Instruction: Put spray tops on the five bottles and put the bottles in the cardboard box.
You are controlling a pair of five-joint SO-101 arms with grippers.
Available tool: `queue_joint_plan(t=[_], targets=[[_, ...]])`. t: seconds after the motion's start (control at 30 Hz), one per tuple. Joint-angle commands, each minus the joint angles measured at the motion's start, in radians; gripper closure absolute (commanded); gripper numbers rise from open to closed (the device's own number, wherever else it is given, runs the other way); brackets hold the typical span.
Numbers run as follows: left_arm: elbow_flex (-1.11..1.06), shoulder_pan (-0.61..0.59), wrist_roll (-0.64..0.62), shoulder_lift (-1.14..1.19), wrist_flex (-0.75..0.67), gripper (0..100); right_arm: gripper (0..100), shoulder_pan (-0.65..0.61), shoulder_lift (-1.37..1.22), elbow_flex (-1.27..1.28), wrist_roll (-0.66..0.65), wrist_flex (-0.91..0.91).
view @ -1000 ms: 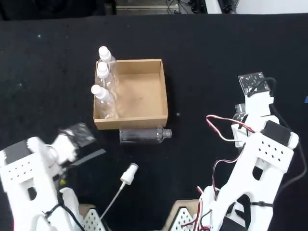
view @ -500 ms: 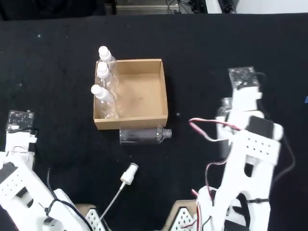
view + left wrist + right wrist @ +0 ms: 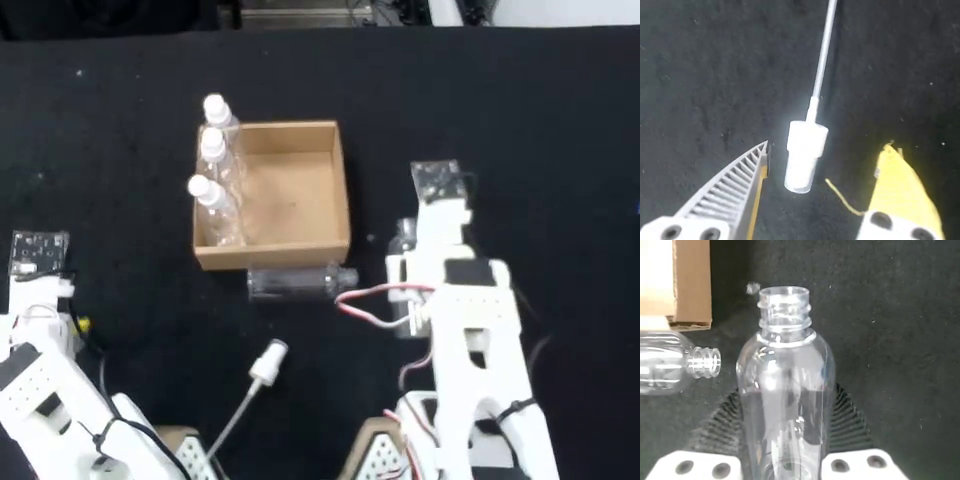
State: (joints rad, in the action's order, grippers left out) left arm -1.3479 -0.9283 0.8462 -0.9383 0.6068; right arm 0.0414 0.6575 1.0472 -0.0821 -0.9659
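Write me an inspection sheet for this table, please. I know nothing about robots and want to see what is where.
Surface: black table.
Job's things: open cardboard box; three spray-topped bottles standing along one wall inside it; lying bottle, uncapped, on the table against the box's near wall; two loose spray tops with their tubes, on the table.
Clutter: nothing seen.
Jaws: left jaws open, holding nothing, one spray top ahead of them; right jaws shut on the held bottle, also uncapped.
Cables: red and white wires loop off the right arm.
Surroundings: dark cables beyond the table's far edge.
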Motion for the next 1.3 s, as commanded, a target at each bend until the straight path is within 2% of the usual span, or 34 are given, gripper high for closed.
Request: queue_joint_plan(t=[0.0, 0.23, 0.3, 0.43, 0.53, 0.8, 0.97, 1.13, 1.27], targets=[[0.082, -0.036, -0.098, -0.009, 0.014, 66, 98.7, 0.044, 0.045, 0.022, 0.009, 0.091], [0.255, -0.105, -0.382, 0.003, 0.374, 66, 98.7, 0.086, 0.045, 0.065, 0.009, 0.152], [0.249, -0.107, -0.491, 0.003, 0.381, 66, 98.7, 0.086, 0.045, 0.067, 0.009, 0.152], [0.232, -0.105, -0.697, 0.046, 0.288, 66, 98.7, 0.084, 0.045, 0.070, 0.009, 0.152], [0.251, -0.113, -0.783, 0.138, 0.259, 66, 98.7, 0.084, 0.045, 0.076, 0.009, 0.152], [0.289, -0.194, -0.802, 0.350, 0.241, 66, 98.7, 0.084, 0.045, 0.079, 0.009, 0.152], [0.292, -0.225, -0.806, 0.408, 0.106, 66, 98.7, 0.084, 0.045, 0.079, 0.009, 0.152], [0.295, -0.266, -0.835, 0.439, 0.035, 66, 98.7, 0.084, 0.045, 0.079, 0.009, 0.152], [0.355, -0.259, -0.870, 0.442, 0.101, 66, 98.7, 0.084, 0.045, 0.079, 0.009, 0.152]])
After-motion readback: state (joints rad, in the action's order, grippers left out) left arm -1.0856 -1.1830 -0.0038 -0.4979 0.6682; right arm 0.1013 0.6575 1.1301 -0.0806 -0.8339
